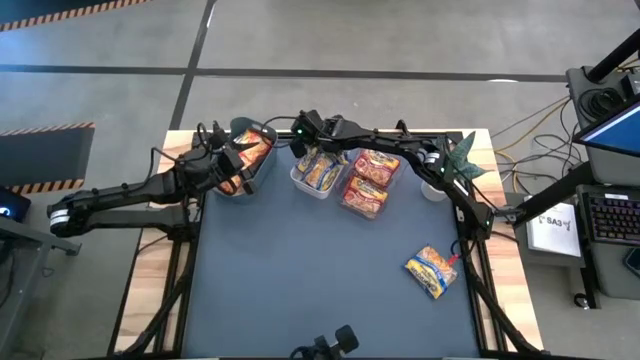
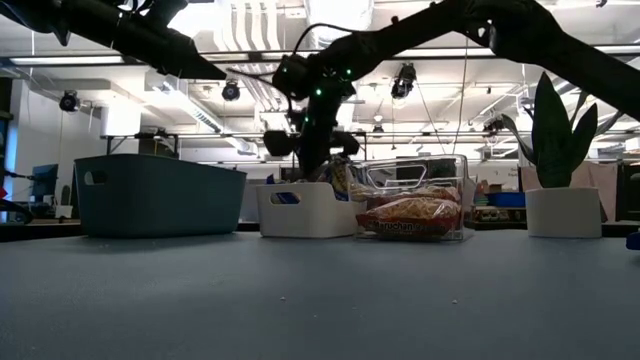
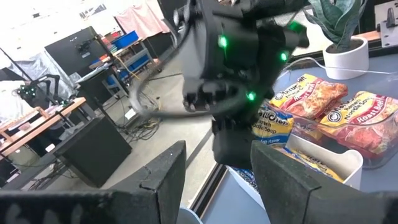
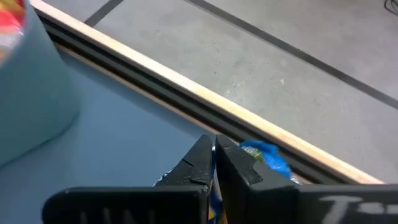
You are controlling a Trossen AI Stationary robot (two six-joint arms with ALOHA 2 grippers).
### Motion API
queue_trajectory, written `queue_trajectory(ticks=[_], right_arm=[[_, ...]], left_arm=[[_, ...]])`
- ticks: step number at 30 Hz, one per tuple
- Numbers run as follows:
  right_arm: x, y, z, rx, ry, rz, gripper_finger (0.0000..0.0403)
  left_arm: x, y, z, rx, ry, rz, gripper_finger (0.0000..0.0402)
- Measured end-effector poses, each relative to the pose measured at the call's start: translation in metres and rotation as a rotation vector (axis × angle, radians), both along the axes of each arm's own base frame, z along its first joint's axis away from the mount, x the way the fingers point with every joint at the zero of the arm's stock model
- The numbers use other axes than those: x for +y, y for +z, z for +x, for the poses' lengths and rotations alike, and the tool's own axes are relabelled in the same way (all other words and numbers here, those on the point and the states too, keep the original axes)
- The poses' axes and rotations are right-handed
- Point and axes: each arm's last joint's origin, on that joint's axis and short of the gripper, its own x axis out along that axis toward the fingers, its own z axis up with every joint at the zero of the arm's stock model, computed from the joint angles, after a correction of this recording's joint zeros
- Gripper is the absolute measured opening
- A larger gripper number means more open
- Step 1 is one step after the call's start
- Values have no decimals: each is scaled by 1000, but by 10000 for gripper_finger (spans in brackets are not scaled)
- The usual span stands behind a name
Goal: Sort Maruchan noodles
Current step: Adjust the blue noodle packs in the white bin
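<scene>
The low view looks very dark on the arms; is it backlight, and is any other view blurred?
Low view: bright ceiling lights behind turn the arms and the plant into silhouettes. Left wrist view: the right arm's wrist close in front is blurred, green lamps glowing. Right wrist view: the right gripper and the grey-green bin look soft.

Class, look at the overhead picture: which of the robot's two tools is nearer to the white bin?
Right. The right tool is over the white bin's far end; the left tool is off to its side, over the grey-green bin.

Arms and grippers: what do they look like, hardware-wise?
Both arms are dark, jointed, with loose black cables. The right gripper has a bulky black housing with green lights. The left gripper has two broad, flat, matte black fingers. No markings are readable.
</scene>
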Motion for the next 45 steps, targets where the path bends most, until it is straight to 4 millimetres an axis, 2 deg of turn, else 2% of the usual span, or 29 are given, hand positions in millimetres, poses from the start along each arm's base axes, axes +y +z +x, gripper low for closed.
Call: queue_trajectory(ticks=[5,9,15,23,28,33,37,41,45], right_arm=[[5,21,1,-10,25,-25,9],[12,28,1,28,48,-27,9],[21,41,-12,123,32,32,9],[31,68,-31,188,44,62,17],[24,73,-42,181,108,182,62],[9,71,-51,164,169,309,133],[0,70,-60,186,160,339,190],[-1,73,-70,238,149,366,235],[1,72,-71,269,166,375,269]], left_arm=[[0,0,0,-3,0,1,164],[0,1,0,-5,0,1,164],[0,1,0,-5,0,2,164],[0,1,0,-4,0,1,164],[0,1,0,-3,0,1,164],[0,0,1,0,0,0,164],[1,-1,2,8,0,-3,164],[1,-2,3,15,0,-5,164],[2,-3,5,22,-1,-3,164]])
